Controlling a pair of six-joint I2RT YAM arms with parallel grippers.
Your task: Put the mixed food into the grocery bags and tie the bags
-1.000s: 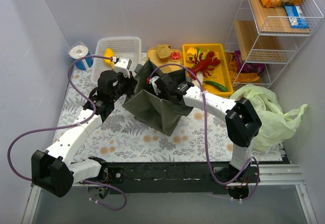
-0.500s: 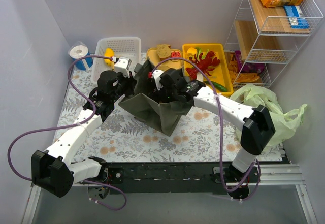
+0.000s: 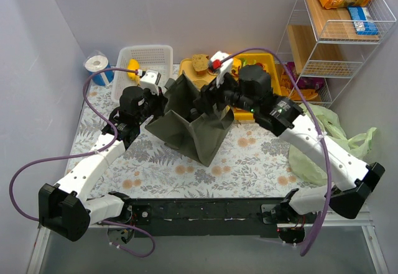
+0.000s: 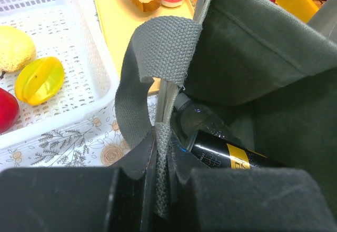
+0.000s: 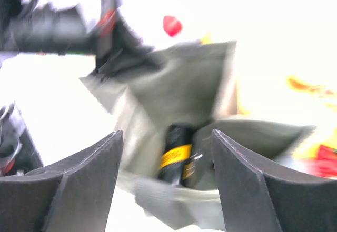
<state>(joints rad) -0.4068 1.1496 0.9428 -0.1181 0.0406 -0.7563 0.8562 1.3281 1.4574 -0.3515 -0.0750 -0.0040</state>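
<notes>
The dark olive-grey tote point(image 3: 189, 128) stands open mid-table. My left gripper point(image 3: 163, 97) is shut on its rim at the strap point(image 4: 158, 48), with the fabric pinched between the jaws point(image 4: 160, 153). A black bottle with a yellow label point(image 4: 226, 155) lies inside the tote. My right gripper point(image 3: 203, 105) is open and empty, hovering over the tote's far side; its blurred view looks down at the bottle point(image 5: 176, 155). The pale-green plastic bag point(image 3: 333, 137) lies at the right. Bread point(image 3: 199, 61) sits on a yellow plate. The lobster and pepper are hidden behind my right arm.
A white slatted basket point(image 3: 146, 59) with yellow fruit point(image 4: 39, 79) stands at the back left beside a paper roll point(image 3: 97, 64). The yellow tray point(image 3: 278, 75) is behind my right arm. A wire shelf point(image 3: 336, 31) with snack packets is at the back right.
My right arm has swung up, drawing its gripper back from inside the tote to above its far rim. My left gripper has kept its hold.
</notes>
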